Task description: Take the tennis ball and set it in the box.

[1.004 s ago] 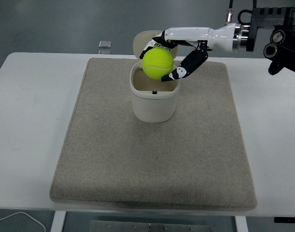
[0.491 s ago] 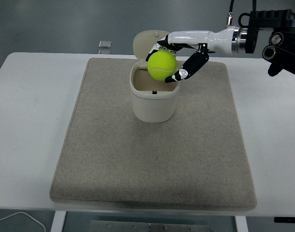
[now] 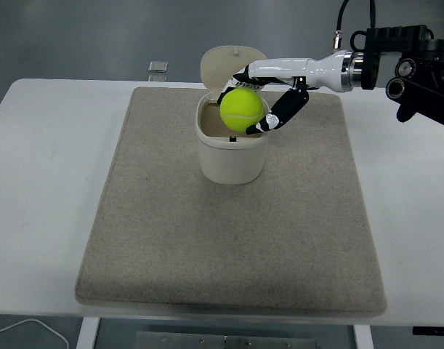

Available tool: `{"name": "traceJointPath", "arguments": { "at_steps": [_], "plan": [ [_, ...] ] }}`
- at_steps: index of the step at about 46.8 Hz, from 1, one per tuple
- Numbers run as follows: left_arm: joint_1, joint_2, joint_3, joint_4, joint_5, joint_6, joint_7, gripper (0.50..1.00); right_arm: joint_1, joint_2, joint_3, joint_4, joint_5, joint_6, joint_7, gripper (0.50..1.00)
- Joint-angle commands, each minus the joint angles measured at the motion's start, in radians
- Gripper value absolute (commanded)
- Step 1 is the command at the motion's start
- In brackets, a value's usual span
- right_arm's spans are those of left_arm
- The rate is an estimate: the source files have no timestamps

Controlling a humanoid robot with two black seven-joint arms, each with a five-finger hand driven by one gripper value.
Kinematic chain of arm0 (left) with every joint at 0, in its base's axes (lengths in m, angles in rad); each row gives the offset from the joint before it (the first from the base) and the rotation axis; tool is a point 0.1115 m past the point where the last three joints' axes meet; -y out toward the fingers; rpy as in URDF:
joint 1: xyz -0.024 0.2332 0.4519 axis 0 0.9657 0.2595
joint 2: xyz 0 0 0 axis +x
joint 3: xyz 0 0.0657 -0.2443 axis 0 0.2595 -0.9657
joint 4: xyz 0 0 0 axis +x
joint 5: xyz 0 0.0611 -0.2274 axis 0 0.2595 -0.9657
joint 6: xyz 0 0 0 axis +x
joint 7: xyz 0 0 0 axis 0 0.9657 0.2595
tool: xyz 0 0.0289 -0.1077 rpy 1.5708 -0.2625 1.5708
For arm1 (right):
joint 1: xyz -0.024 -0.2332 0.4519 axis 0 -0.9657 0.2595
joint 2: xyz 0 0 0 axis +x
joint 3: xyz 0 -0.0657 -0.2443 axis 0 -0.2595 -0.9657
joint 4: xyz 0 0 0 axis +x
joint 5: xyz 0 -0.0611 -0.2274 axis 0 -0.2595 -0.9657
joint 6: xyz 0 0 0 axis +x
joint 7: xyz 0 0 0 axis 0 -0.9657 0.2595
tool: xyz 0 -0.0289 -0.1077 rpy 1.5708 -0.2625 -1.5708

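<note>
Over the box (image 3: 232,156) my right hand (image 3: 269,94) clamps the tennis ball (image 3: 242,110) (lid open); only 1 step left, I judge: release.

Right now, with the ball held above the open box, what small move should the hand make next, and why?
Probably lower the right hand slightly, then open the fingers. The tennis ball is gripped just over the mouth of the white box, whose lid stands open behind it. Nothing blocks the opening, but the ball seems to sit toward the rim's far side, so a short descent first looks safer.
</note>
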Motion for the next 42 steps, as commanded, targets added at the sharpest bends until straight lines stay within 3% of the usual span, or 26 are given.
{"name": "traceJointPath", "arguments": {
  "at_steps": [1, 17, 24, 42],
  "plan": [
    [0.0, 0.0, -0.001, 0.0, -0.001, 0.0, 0.0, 0.992, 0.0, 0.002, -0.004, -0.005, 0.002, -0.006, 0.0, 0.711],
    [0.0, 0.0, 0.0, 0.0, 0.001, 0.0, 0.0, 0.992, -0.005, 0.003, -0.007, -0.007, 0.0, -0.014, 0.0, 0.758],
    [0.0, 0.0, 0.0, 0.0, 0.001, 0.0, 0.0, 0.992, -0.005, 0.002, -0.007, -0.007, 0.002, -0.014, 0.002, 0.825],
    [0.0, 0.0, 0.0, 0.0, 0.001, 0.0, 0.0, 0.992, -0.005, 0.002, -0.028, -0.007, -0.003, -0.014, 0.002, 0.856]
  ]
}}
